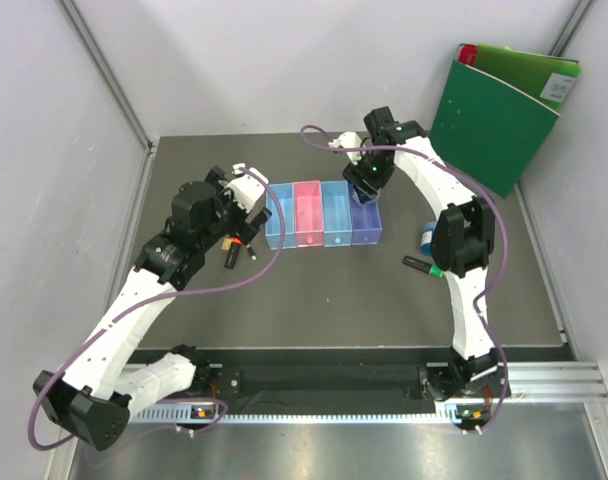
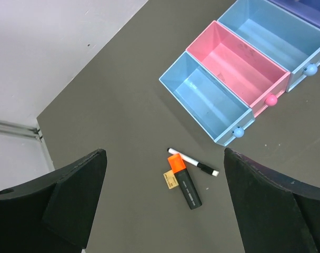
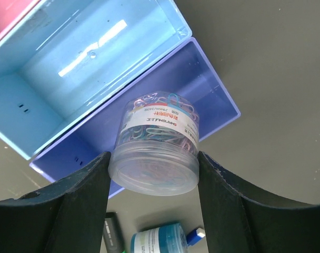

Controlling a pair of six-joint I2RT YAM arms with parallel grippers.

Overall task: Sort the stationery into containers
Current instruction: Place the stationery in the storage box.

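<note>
My right gripper (image 3: 153, 161) is shut on a clear round jar of coloured paper clips (image 3: 157, 142), held above the purple bin (image 3: 207, 89) at the right end of the containers (image 1: 322, 213). In the top view this gripper (image 1: 367, 185) hangs over that end of the row. My left gripper (image 2: 165, 203) stands open and empty above an orange-capped black marker (image 2: 184, 182) and a thin white pen (image 2: 192, 162), which lie left of the first light blue bin (image 2: 207, 97). A green-capped marker (image 1: 421, 266) and a blue jar with a white label lie right of the bins.
A small tan piece (image 2: 170, 179) lies against the orange-capped marker. The pink bin (image 2: 239, 68) and second light blue bin (image 3: 86, 58) hold nothing. A big green binder (image 1: 499, 110) leans at the back right corner. Purple cables loop over both arms.
</note>
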